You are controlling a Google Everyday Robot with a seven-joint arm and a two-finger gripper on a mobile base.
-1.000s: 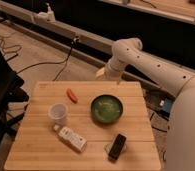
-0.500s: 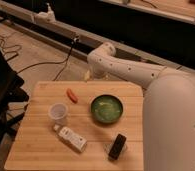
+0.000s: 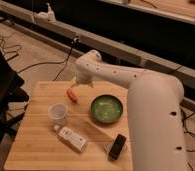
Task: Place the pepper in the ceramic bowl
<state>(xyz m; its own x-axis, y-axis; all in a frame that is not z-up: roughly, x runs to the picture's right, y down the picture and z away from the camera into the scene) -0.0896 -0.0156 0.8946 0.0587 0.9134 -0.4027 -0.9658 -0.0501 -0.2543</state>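
Observation:
The small orange-red pepper [image 3: 71, 95] lies on the wooden table [image 3: 41, 150], near its back left part. The dark-green ceramic bowl [image 3: 106, 108] stands to the right of the pepper, about a hand's width away, and is empty. My white arm reaches in from the right and bends down at the back of the table. My gripper [image 3: 76, 86] hangs well above the table, behind and to the right of the pepper. The gripper is partly hidden against the arm's end.
A small translucent white cup [image 3: 58, 114] stands in front of the pepper. A white bottle [image 3: 71, 138] lies on its side near the front. A black flat object [image 3: 117, 147] lies front right. A black chair [image 3: 3, 95] stands left of the table.
The arm has swung left across the back of the table, and the gripper has moved from beyond the bowl to near the pepper, still well above the table. The objects on the table have not moved.

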